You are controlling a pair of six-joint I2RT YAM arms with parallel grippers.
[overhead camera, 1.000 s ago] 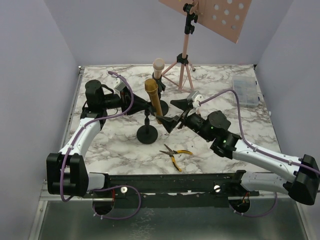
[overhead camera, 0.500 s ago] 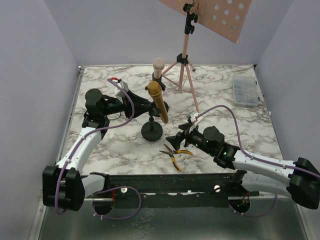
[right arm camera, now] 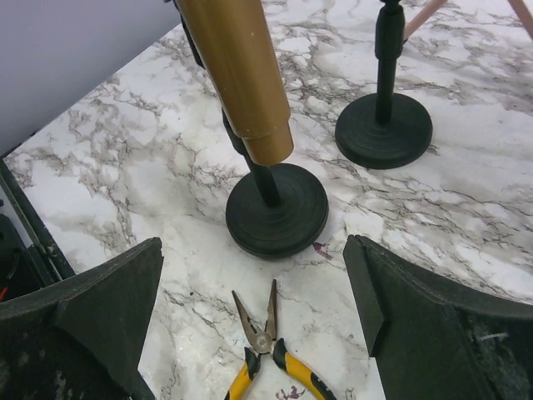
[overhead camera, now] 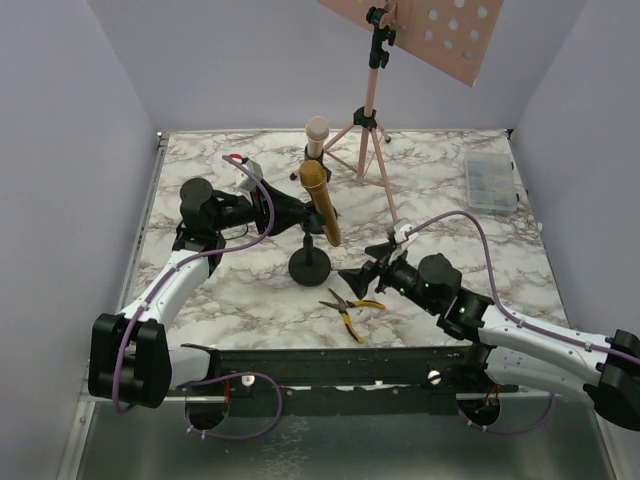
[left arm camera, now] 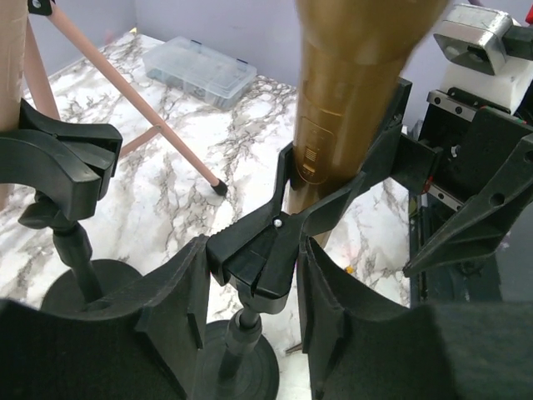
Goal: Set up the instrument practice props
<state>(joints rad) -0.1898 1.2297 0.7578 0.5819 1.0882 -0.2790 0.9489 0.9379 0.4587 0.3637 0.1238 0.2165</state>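
My left gripper (overhead camera: 296,212) (left arm camera: 254,260) is shut on the clip (left arm camera: 266,246) of a black round-based holder (overhead camera: 309,264). The clip carries the gold microphone (overhead camera: 321,205) (left arm camera: 350,100), which leans to the left. My right gripper (overhead camera: 356,277) (right arm camera: 254,275) is open and empty, low over the table near that holder's base (right arm camera: 276,208). The pink microphone (overhead camera: 316,130) stands in the second black holder (left arm camera: 62,171) (right arm camera: 383,129) just behind. The pink tripod rack (overhead camera: 369,120) with its perforated desk (overhead camera: 440,30) stands at the back. No sheet-music pages are in view.
Yellow-handled pliers (overhead camera: 350,308) (right arm camera: 271,354) lie on the marble table in front of the gold microphone's holder, under my right gripper. A clear plastic compartment box (overhead camera: 492,183) (left arm camera: 200,71) sits at the right edge. A tripod leg (left arm camera: 158,125) slants down beside the holders.
My right gripper drew back from the gold microphone's lower end toward the near edge. My left gripper carried the holder and microphone slightly right.
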